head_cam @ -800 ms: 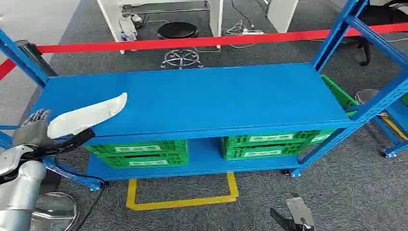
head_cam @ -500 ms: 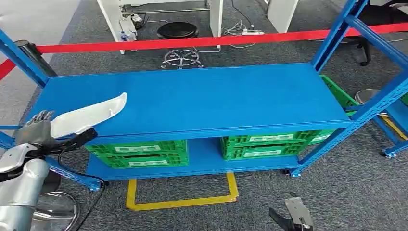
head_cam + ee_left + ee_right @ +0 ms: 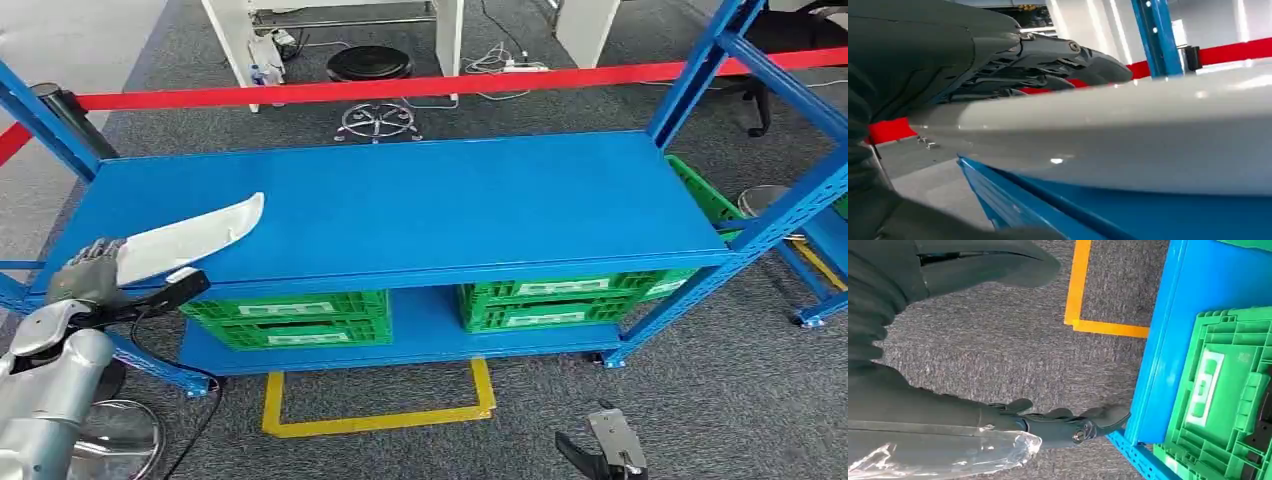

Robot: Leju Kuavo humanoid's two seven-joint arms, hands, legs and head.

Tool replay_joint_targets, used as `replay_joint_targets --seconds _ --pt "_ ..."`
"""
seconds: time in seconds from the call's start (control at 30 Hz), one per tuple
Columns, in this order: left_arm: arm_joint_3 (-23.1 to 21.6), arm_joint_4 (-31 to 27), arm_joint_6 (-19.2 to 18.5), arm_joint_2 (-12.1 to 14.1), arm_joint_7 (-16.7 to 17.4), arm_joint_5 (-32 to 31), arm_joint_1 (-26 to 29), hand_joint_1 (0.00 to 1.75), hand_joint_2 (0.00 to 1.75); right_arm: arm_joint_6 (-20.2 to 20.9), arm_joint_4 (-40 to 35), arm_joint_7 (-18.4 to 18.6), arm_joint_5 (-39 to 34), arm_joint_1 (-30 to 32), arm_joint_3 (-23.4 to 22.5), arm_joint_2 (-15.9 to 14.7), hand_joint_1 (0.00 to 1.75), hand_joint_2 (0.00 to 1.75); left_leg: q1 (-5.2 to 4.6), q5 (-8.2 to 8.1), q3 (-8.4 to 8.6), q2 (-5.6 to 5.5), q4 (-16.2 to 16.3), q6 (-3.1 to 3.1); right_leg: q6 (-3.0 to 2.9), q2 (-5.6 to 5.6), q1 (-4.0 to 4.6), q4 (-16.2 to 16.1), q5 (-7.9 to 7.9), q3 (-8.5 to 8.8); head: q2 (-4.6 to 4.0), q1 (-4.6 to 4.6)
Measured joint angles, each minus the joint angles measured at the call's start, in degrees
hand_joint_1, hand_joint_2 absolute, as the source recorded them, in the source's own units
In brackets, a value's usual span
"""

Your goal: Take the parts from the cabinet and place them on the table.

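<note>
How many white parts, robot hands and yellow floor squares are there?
1 white part
2 robot hands: left hand, right hand
1 yellow floor square
Total: 4

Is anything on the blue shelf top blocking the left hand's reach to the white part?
Nothing visible. The left hand is reaching for the white part at the left end of the blue shelf top, and no other object lies on that surface.
</note>
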Motion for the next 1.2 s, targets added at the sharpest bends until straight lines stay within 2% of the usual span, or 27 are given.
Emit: replay_joint_targets --seconds 0.57,0.8,1.0,1.2 --pt "0.6 1.4 1.7 0.1 -1.2 -1.1 -0.8 1.75 1.75 0.0 0.4 0.0 -0.7 0.1 1.4 0.1 0.0 1.75 0.0 0.19 -0.02 -0.02 0.0 0.03 0.0 -0.05 0.0 0.0 0.14 0.01 0.0 0.02" --pt "0.6 -1.2 1.9 -0.2 -2.7 -1.1 0.4 1.75 1.75 0.0 0.4 0.0 -1.5 0.2 2.1 0.2 0.0 1.75 0.0 0.19 -0.09 -0.01 0.0 0.02 0.0 -0.04 0.0 0.0 0.15 -0.06 0.0 0.0" --pt "0.0 -7.4 2.1 -0.9 -5.4 0.5 3.3 1.75 1.75 0.0 0.4 0.0 -2.5 0.4 2.3 0.2 0.0 1.75 0.0 0.19 -0.15 0.0 0.0 0.02 0.0 -0.02 -0.01 0.0 0.15 -0.14 0.0 0.0" --pt "-2.8 -19.4 4.7 -3.1 -9.3 4.7 9.5 1.75 1.75 -0.3 0.3 0.0 -4.8 1.5 2.7 0.2 0.0 1.75 -0.03 0.17 -0.22 0.0 0.0 0.03 0.0 -0.02 -0.04 0.0 0.14 -0.2 0.0 0.0"
